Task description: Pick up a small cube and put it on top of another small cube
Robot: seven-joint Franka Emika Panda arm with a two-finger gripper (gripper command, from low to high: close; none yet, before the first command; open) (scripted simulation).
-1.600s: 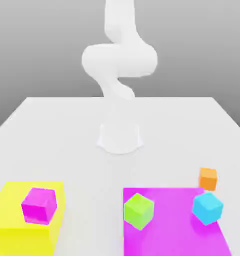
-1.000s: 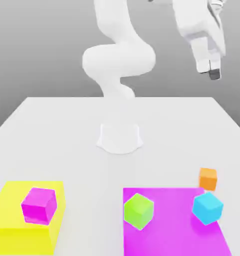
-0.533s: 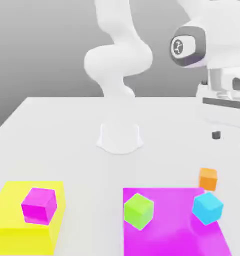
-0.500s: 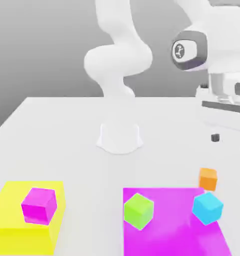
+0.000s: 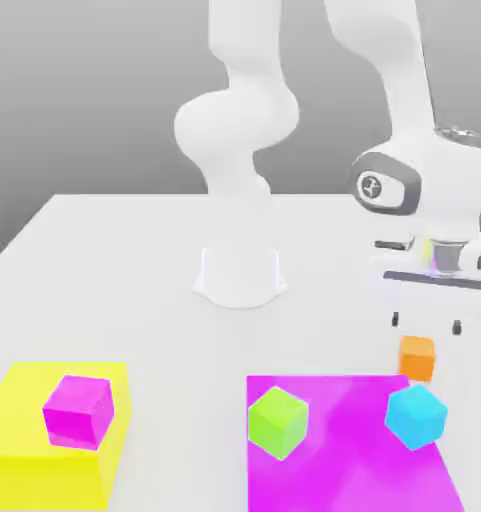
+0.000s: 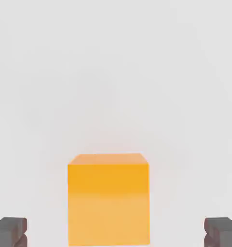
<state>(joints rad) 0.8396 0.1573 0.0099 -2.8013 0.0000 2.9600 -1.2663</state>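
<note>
Swinging down from high at two o'clock in the exterior view, the gripper point(image 5: 425, 323) now hangs just above the orange cube point(image 5: 417, 357), jaws spread wide and empty. That cube sits on the white table point(image 5: 134, 260) at about four o'clock from the robot's base, just beyond the flat magenta square point(image 5: 344, 450). The magenta-pink cube point(image 5: 78, 410) waits at seven o'clock on the yellow block point(image 5: 14, 440). Judging by its look, the orange cube is rigid and light; the fingertips point(image 6: 9, 231) should close on its two opposite flat sides.

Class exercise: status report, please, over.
Gripper open, hovering just above orange cube. Cube on table, not gripped. Pink cube waiting on yellow block. Nothing in the way.
</note>
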